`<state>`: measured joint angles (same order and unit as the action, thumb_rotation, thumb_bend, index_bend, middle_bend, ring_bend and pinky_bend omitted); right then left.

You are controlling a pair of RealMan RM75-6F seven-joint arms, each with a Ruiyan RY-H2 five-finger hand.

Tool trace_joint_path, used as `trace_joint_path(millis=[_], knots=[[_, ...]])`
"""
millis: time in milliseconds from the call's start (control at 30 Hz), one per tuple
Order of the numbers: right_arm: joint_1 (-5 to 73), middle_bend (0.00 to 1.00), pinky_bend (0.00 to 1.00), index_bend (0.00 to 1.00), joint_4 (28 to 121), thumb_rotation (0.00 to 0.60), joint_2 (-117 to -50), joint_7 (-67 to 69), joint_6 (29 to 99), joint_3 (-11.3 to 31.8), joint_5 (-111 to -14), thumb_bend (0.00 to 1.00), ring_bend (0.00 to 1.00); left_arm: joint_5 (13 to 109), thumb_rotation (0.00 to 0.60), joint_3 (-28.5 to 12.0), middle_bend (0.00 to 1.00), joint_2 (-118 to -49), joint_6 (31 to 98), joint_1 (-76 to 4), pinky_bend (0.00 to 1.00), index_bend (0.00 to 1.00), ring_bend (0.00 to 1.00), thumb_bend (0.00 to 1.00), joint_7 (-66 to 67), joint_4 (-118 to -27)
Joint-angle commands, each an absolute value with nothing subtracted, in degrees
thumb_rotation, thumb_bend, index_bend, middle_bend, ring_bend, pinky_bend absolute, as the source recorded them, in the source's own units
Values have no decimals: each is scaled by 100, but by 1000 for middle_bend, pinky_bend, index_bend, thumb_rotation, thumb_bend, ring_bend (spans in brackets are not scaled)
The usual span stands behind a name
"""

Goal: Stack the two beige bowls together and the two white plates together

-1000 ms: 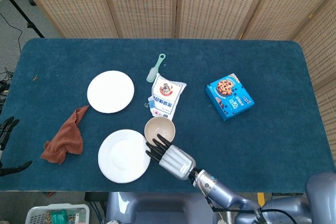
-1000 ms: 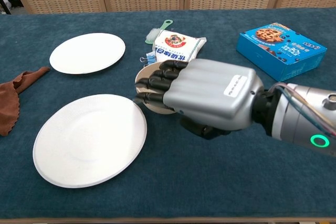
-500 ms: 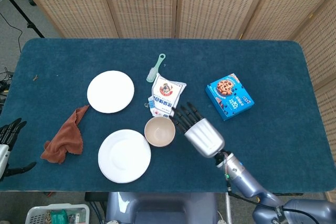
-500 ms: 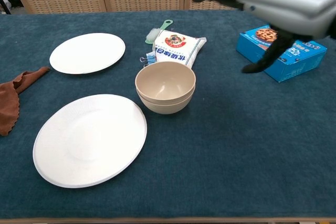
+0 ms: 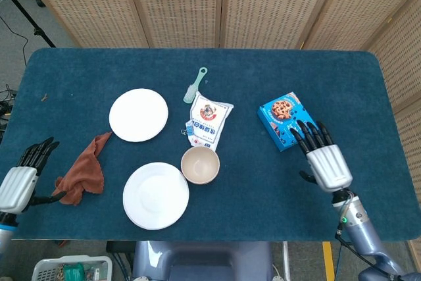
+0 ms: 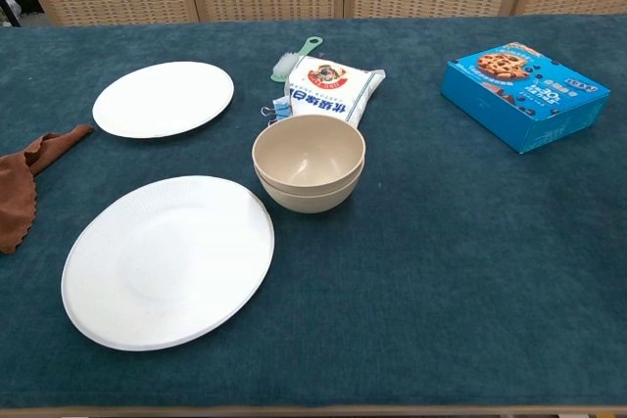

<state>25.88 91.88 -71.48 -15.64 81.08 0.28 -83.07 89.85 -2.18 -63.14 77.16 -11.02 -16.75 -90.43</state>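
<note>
Two bowls (image 6: 309, 163) nested (mouths up)

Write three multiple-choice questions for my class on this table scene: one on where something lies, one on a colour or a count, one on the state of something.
1. Where does the brown cloth lie?
A. left of the near white plate
B. on the blue biscuit box
C. inside the bowls

2. How many white plates lie on the table?
A. one
B. two
C. three

3. How do the beige bowls stand?
A. far apart
B. upside down
C. nested one inside the other

Answers:
1 A: in the head view the cloth lies near the table's left edge, beside that plate.
2 B: the near plate and the far white plate lie apart, not yet stacked.
3 C: the chest view shows two rims, one bowl seated upright in the other.
</note>
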Motion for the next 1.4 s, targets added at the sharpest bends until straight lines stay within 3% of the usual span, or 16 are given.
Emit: trace_joint_path(millis=[33, 333, 733, 1400], knots=[[2148, 0, 0, 0, 8799, 600, -7046, -926, 8431, -76, -8352, 0, 0, 8931, 600, -374, 0, -6490, 7377, -1432, 0, 26, 0, 51, -1686, -8877], [1530, 0, 0, 0, 8446, 600, -7089, -205, 8912, -124, -8433, 0, 0, 8681, 600, -727, 0, -7183, 6775, -2141, 0, 153, 0, 68, -1122, -8577], [1232, 0, 0, 0, 8068, 600, -7054, 308, 9069, 133, -8451, 0, 0, 7547, 600, -1100, 0, -8417, 5626, -3032, 0, 179, 0, 99, -22, -7421], [1199, 0, 0, 0, 8013, 600, -7127, 298, 8732, 353, -8527, 0, 0, 7117, 600, -1322, 0, -9599, 5252, -3705, 0, 241, 0, 158, -117, -5689]])
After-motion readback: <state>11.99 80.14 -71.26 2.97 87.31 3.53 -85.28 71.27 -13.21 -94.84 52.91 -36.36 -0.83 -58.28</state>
